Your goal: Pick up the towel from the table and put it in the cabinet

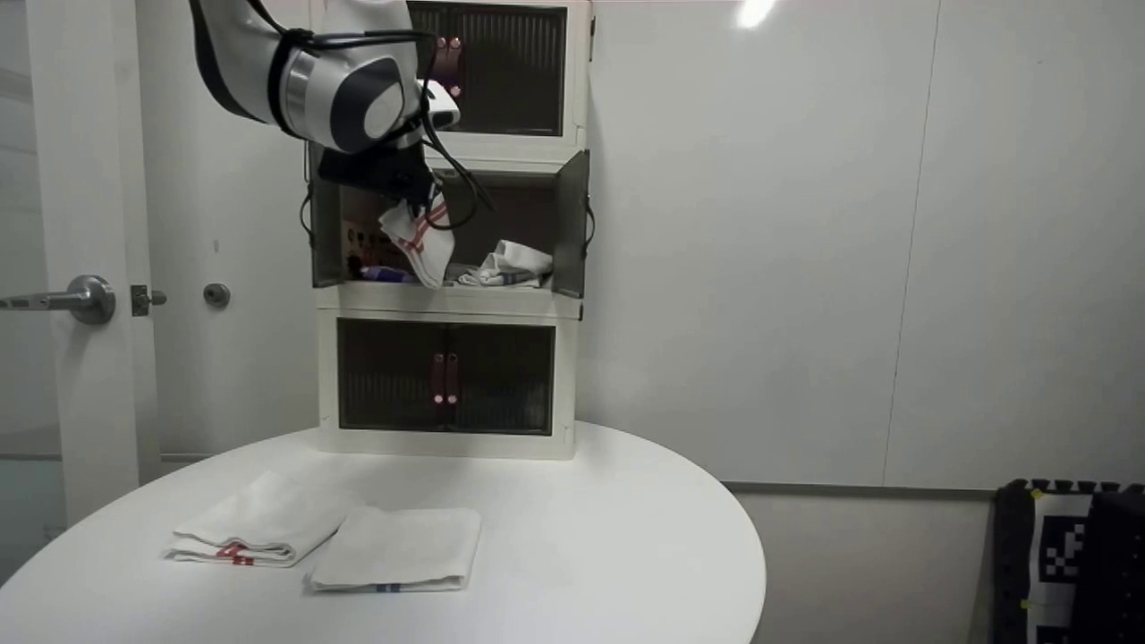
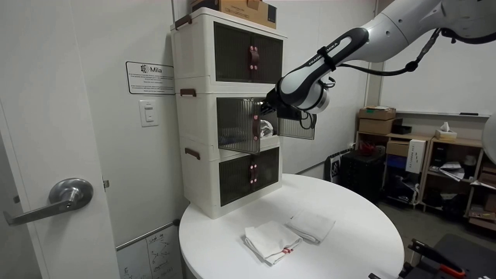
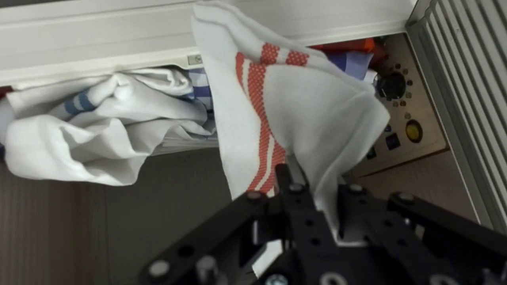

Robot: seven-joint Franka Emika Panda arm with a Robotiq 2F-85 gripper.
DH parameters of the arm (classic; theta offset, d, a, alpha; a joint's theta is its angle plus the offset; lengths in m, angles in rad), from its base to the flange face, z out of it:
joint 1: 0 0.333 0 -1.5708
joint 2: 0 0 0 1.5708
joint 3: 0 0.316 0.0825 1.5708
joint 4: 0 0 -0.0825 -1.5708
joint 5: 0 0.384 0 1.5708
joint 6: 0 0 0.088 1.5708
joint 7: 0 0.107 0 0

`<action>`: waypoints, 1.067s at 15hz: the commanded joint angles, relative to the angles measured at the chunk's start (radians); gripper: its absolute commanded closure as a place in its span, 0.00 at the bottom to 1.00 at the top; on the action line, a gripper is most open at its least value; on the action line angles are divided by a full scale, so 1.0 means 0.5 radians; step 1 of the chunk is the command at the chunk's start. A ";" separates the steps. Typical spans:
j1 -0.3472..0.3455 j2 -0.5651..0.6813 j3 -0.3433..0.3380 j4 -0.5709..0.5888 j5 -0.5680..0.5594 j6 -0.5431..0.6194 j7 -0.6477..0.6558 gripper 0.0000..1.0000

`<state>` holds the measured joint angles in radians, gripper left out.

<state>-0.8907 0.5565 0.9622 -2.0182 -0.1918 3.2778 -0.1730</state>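
A plain white wall (image 1: 760, 250) stands behind the round white table (image 1: 626, 555), and a door (image 1: 89, 402) with a silver handle (image 1: 92, 300) is off to the side. My gripper (image 3: 320, 188) is clamped on the towel (image 3: 285, 111), which hangs from my hold in creased folds, red stripes across it and a corner loose. I have it at the open mouth of the middle compartment (image 1: 528, 215) of the cabinet (image 2: 195, 116); how far past the front edge the cloth reaches, I can't quite judge. Both door panels (image 1: 572, 224) there are swung outward. To one side of the towel sits a rumpled white cloth (image 3: 103, 130) with blue stripes, and next to that a blue-checked cloth (image 3: 202, 93). On the towel's other side are a purple item (image 3: 356, 65) and a tan panel (image 3: 427, 152) with a round yellow knob (image 3: 414, 131). The upper compartment (image 1: 510, 148) and the lower compartment (image 1: 501, 444) are closed. A cardboard box (image 2: 248, 9) rests on top of the cabinet. Down on the table lie, just beside each other, a red-marked folded cloth (image 1: 268, 519) and a blue-marked folded cloth (image 1: 402, 541), both white. Farthest off, wooden shelves (image 2: 463, 143) hold boxes (image 2: 378, 124) and papers (image 2: 453, 169).
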 commanded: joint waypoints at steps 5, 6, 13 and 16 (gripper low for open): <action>0.488 0.223 -0.413 0.445 -0.016 -0.136 -0.037 0.97; 0.524 0.261 -0.453 0.493 -0.017 -0.156 -0.036 0.97; 0.480 0.333 -0.443 0.509 -0.003 -0.192 -0.017 0.86; 0.481 0.340 -0.438 0.516 -0.003 -0.195 -0.017 0.86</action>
<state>-0.6501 0.7265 0.7431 -1.7599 -0.1933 3.1801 -0.1816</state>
